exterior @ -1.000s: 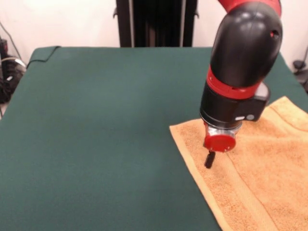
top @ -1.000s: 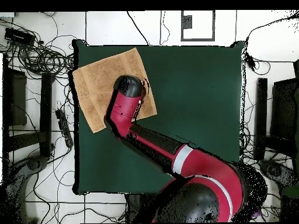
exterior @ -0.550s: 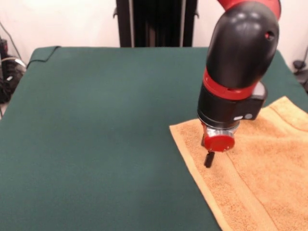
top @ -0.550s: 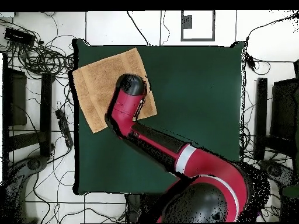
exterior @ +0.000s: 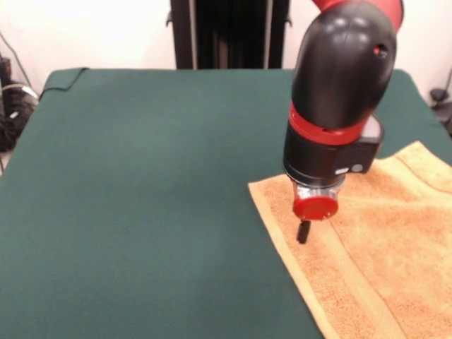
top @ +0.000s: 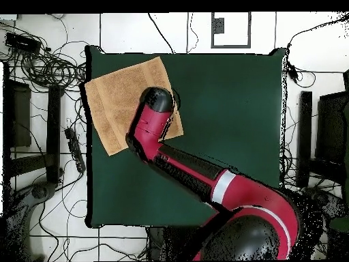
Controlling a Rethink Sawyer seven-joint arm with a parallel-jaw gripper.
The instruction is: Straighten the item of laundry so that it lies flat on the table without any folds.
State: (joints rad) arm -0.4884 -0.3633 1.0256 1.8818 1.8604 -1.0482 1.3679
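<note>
The orange-tan towel lies spread at the right of the green table in the front view, with a woven border band along its left edge. In the overhead view the towel sits in the table's top-left corner, partly covered by the arm. My gripper hangs just above the towel near its left border, showing as one narrow black tip below a red disc. The arm's black elbow hides the gripper in the overhead view. I see no fold in the visible cloth.
The table stretches wide beyond the towel. A small fold of green cloth lies at the far left corner. Cables and dark equipment surround the table on the floor.
The arm and gripper have drifted slightly left in the front view, staying over the towel's left border. The towel has not moved.
</note>
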